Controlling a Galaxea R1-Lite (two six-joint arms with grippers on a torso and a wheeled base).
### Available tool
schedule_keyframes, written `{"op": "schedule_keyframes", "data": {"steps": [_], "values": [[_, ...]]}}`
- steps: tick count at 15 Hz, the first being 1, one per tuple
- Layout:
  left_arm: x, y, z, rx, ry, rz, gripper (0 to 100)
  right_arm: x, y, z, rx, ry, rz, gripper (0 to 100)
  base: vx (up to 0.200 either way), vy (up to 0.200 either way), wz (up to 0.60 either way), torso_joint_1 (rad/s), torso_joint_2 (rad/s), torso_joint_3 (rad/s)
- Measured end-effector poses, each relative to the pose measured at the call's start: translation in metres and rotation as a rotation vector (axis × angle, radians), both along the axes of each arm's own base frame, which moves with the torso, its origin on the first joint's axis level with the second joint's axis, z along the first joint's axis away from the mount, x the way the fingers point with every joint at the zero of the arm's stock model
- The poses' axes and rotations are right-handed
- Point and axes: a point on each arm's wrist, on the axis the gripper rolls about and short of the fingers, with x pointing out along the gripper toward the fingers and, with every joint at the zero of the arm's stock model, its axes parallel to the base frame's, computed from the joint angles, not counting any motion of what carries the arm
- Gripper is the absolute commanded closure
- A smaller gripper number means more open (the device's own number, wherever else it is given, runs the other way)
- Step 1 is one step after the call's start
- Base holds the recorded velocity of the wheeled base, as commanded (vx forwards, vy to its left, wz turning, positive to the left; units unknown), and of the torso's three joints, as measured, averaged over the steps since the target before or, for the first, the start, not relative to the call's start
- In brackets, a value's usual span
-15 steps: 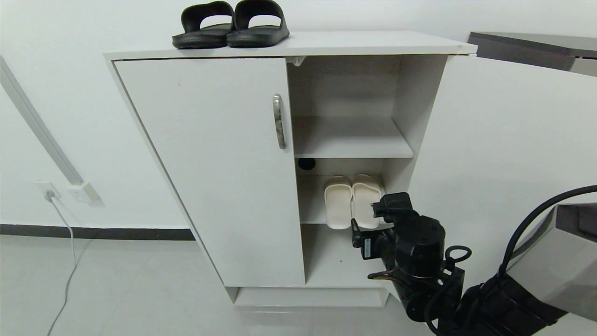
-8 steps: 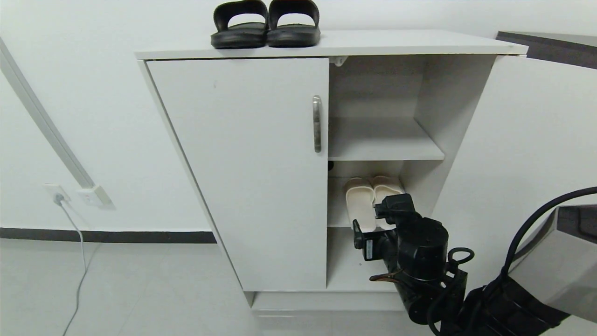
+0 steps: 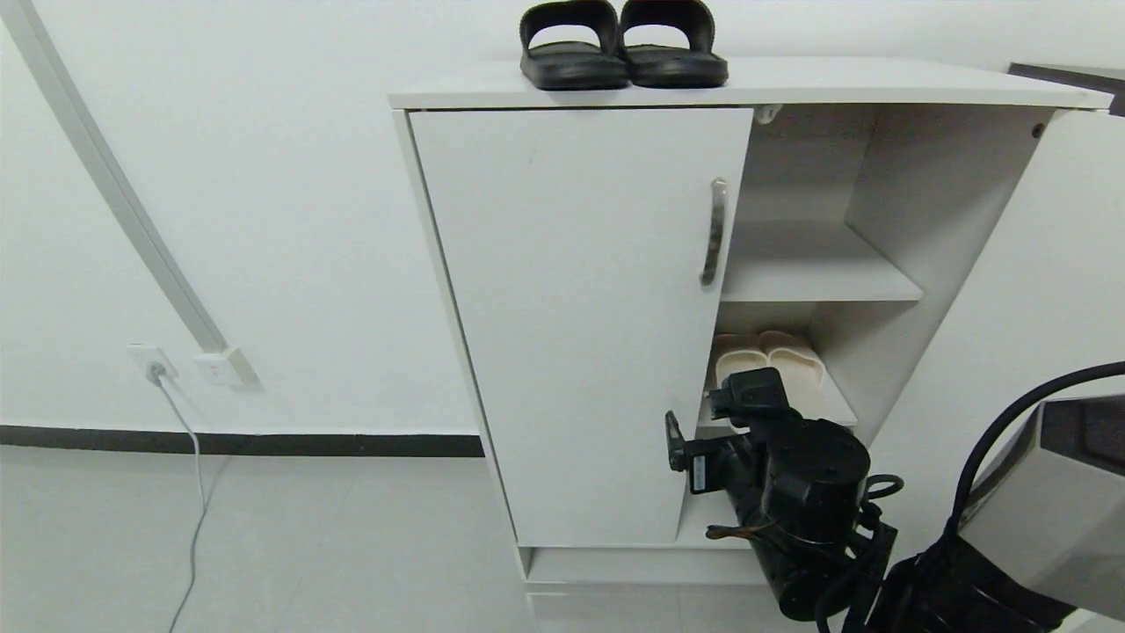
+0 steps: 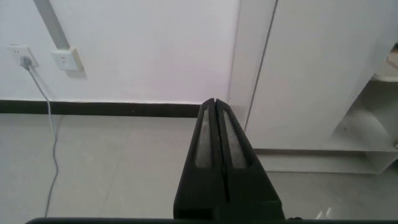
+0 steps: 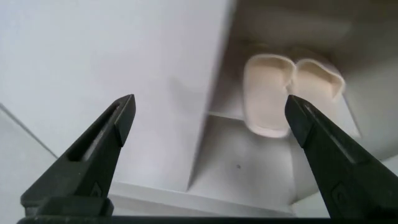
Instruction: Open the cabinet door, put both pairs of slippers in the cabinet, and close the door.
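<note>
One pair to fetch: black rubber slippers (image 3: 623,46) top centre, atop white cabinet (image 3: 879,83), long axes front-to-back, well above right tool (image 5: 209,106), spread wide, empty; left tool (image 4: 214,106) pinched closed, empty.

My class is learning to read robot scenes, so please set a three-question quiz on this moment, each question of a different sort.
1. True or false: the black slippers lie inside the cabinet.
2. Which cabinet door is open? A) left B) right C) both
3. Fill in: the left hand is shut, the right hand is ____.

Key: 1 false, they sit on top. 2 B, the right door. 3 open.
</note>
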Motion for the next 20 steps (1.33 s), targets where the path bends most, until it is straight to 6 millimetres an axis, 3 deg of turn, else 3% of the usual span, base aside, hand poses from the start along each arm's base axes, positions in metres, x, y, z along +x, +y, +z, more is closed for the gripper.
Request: {"op": "schedule_keyframes", "data": {"steps": [2,13,20], "values": [[0.0,0.0,0.0,0.001,0.0,-0.001,100,-0.0013,-0.002,-0.0046,-0.017,0.009,0.033,0,0.0,0.2,0.0,0.0,0.0,0.002],[0.0,-0.0001,0.0,0.008,0.001,-0.001,100,-0.0022,-0.0038,-0.0077,-0.03,0.016,0.042,0,0.0,0.0,0.0,0.001,-0.01,-0.008],[0.0,-0.0001,0.0002,0.007,-0.001,-0.001,100,-0.0016,-0.0048,-0.0079,-0.029,0.015,0.038,0,0.0,0.0,0.0,0.023,-0.36,-0.348]]}}
